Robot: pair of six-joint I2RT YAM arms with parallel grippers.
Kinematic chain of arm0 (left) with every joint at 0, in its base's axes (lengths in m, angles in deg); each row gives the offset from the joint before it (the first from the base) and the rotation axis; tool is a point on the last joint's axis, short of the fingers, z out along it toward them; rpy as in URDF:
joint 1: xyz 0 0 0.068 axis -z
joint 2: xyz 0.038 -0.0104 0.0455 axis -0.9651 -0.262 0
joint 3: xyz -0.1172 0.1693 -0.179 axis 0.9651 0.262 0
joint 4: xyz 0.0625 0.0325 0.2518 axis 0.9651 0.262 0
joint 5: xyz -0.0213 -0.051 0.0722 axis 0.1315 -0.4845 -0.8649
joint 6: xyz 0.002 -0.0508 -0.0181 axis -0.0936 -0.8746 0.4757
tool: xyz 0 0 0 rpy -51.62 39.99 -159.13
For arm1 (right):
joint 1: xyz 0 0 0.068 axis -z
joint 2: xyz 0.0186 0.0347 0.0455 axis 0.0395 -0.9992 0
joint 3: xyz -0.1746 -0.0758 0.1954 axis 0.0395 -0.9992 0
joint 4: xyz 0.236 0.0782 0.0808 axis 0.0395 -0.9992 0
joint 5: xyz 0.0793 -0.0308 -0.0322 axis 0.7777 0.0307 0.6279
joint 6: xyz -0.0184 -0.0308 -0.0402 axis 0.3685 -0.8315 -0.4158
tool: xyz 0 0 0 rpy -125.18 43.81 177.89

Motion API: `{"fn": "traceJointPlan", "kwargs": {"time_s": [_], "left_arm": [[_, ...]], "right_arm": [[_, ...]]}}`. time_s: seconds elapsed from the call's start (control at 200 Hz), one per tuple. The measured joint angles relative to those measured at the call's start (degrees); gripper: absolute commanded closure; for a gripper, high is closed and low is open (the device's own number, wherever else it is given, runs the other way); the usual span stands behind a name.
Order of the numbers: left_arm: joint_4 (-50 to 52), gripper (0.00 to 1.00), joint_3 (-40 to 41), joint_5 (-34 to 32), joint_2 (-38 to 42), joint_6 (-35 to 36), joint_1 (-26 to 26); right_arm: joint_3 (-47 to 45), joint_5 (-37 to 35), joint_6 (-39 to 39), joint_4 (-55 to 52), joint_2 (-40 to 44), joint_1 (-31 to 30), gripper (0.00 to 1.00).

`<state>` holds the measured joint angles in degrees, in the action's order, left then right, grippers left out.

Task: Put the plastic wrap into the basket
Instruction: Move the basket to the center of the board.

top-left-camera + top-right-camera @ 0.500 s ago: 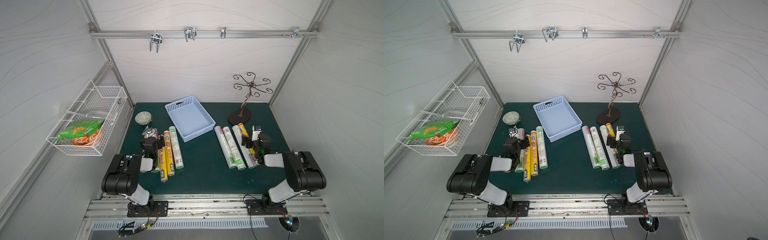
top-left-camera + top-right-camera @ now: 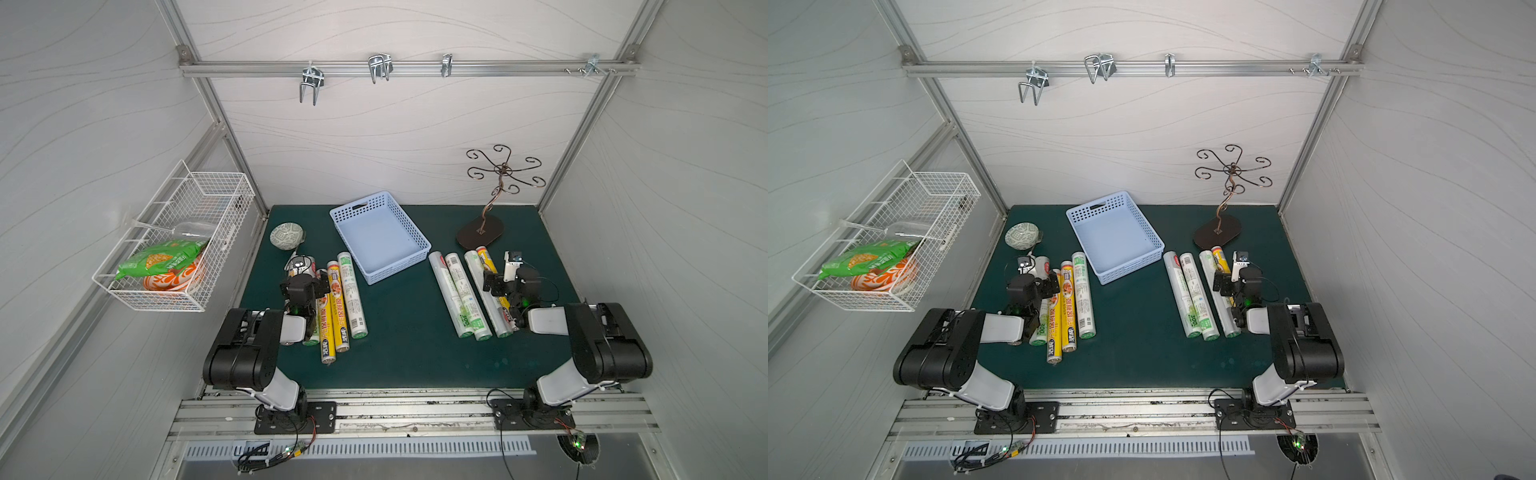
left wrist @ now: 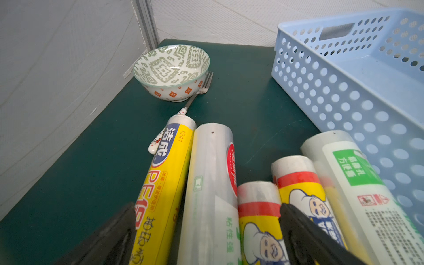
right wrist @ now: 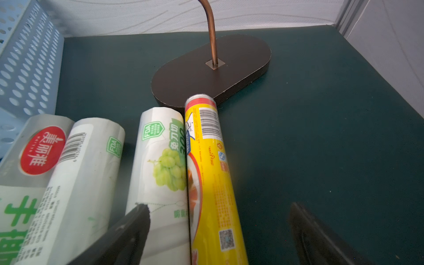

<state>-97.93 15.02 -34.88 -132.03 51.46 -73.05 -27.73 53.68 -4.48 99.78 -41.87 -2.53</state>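
1. The basket (image 2: 376, 239) sits on the table (image 2: 407, 349), mid-width, toward the back.
2. The left rolls (image 2: 352, 297) lie front-left of it, the right rolls (image 2: 465, 295) front-right.
3. A bowl (image 2: 286, 235) stands behind the left rolls, a stand (image 2: 480, 233) behind the right rolls.

Quick colour rundown: the basket (image 3: 321, 91) is pale blue, its sides dotted with round holes. The mat (image 2: 407, 332) is dark green. The bowl (image 3: 171, 68) is white with a green geometric print inside and orange diamonds outside; the fork handle (image 3: 158, 142) is white with red specks (kinda cute). The yellow roll (image 3: 165, 183) has a blue logo, and the clear roll (image 3: 211, 183) a red oval plus green print. The stand (image 4: 195, 75) is dark brown with a copper stem. The grape roll (image 4: 163, 165) is white with green grapes.
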Motion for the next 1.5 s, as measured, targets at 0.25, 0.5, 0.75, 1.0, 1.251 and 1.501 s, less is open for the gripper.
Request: {"fn": "traceJointPlan", "kwargs": {"time_s": [0.25,0.5,0.75,1.0,1.251,1.501], "left_arm": [[-0.04,0.00,0.00,0.24,0.00,0.02,0.00],[-6.21,0.00,4.94,-2.95,1.64,1.18,2.80],[6.12,0.00,2.64,-8.68,16.00,0.85,5.75],[29.18,0.00,-11.02,-9.01,24.13,-6.82,12.44],[54.66,0.00,-33.53,4.61,13.31,-20.76,12.63],[69.22,0.00,-46.56,18.10,-0.44,-26.77,12.76]], "right_arm": [[0.00,0.00,0.00,0.00,0.00,0.00,0.01],[1.01,-1.44,0.26,-4.50,2.32,0.00,0.01],[7.63,0.07,2.49,-18.64,15.54,-0.07,0.01],[24.11,4.81,17.94,-44.30,19.96,-0.42,0.01],[31.56,17.77,25.18,-60.61,19.54,-7.02,0.01],[36.96,21.03,25.03,-71.71,15.78,-19.47,0.01]]}}
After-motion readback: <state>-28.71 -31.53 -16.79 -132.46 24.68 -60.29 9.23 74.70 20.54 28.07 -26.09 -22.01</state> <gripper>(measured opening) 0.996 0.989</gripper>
